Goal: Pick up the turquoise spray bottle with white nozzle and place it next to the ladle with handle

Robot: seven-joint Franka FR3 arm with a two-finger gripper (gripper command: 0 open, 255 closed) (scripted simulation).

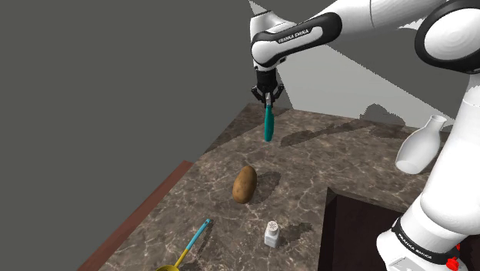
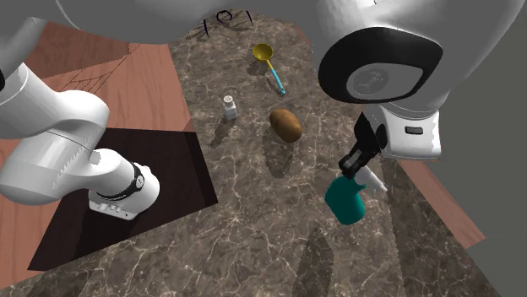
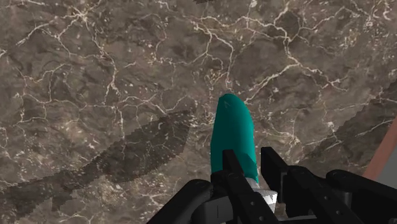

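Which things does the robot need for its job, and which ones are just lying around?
For the job:
turquoise spray bottle, clasped in the fingers
yellow ladle with a blue handle

Just lying about:
potato
small shaker
white vase

Your arm (image 1: 369, 15) is glossy white, built of rounded shells with black bands at the joints. White "FRANKA EMIKA" lettering (image 1: 295, 32) runs along one band. A dark oval cap (image 2: 376, 74) frames a grey disc. Your gripper (image 1: 268, 98) is all black, with blocky fingers (image 3: 232, 167).
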